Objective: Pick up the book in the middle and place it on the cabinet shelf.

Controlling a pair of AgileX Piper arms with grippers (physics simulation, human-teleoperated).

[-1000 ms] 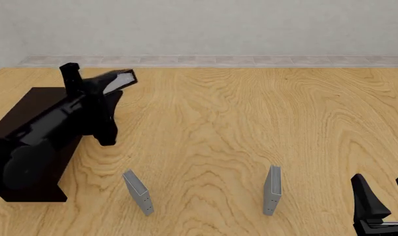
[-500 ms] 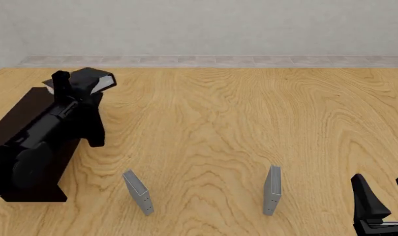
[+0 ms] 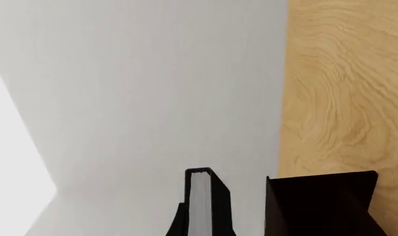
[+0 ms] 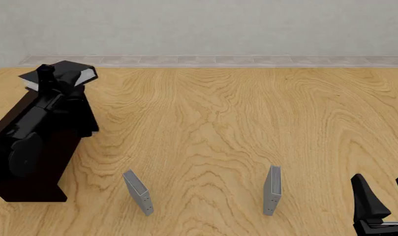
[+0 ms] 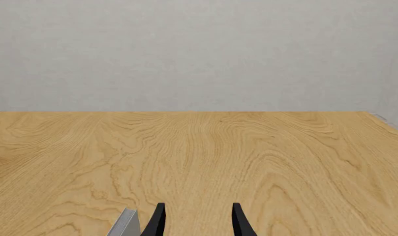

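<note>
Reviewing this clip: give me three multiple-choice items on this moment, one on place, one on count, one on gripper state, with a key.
1. Where is the black book?
A. flat on the table
B. held above the far end of the cabinet
C. between the grey books

2. How many thin grey books stand on the table?
A. one
B. two
C. three

3. The right gripper is:
A. open, holding nothing
B. shut on a grey book
C. shut on the black book

Key: B, the left gripper holds it there; B, the second stands right of the first; A, bare wood shows between its fingers.
</note>
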